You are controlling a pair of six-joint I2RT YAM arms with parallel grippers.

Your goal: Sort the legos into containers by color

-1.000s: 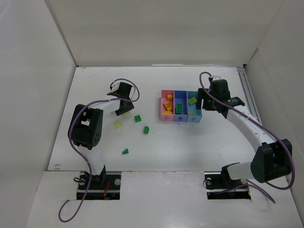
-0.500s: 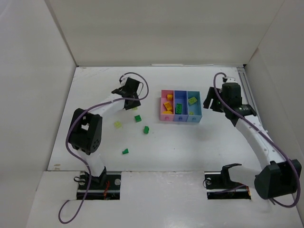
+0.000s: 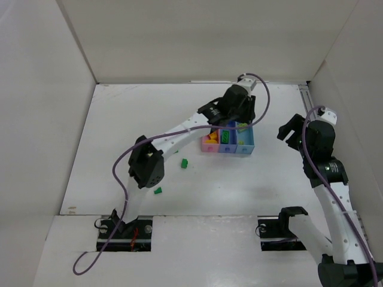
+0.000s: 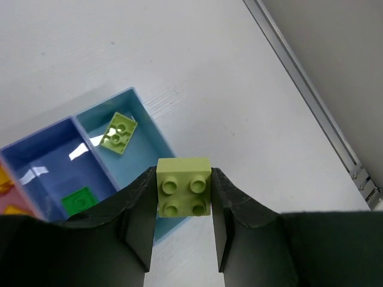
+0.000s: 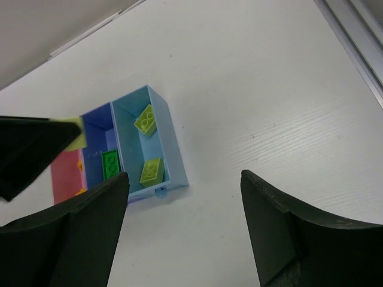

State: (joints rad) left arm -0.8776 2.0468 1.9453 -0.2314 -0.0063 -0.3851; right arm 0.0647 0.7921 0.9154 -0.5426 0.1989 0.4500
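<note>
Left wrist view: we see the left gripper point(image 4: 183, 192) closed tight on a pale lime brick point(image 4: 184, 195), studs facing the camera, one finger on each side of it. The held brick hangs above the row of containers, lined up from this angle with a wall of the light blue bin point(image 4: 139, 95). Inside that bin lies another lime brick point(image 4: 119, 133); a dark green brick point(image 4: 79, 200) sits in the medium blue bin point(image 4: 42, 156) beside it.

From above, we see the left arm stretched across the table point(image 3: 119, 131), with orange bricks point(image 3: 210, 140) in the pink bin point(image 3: 205, 147). Two loose green bricks point(image 3: 185, 162) lie on the table, well apart from the bins.

We find the right gripper point(image 5: 184, 179) spread wide and holding nothing, off to the right of the bins.
</note>
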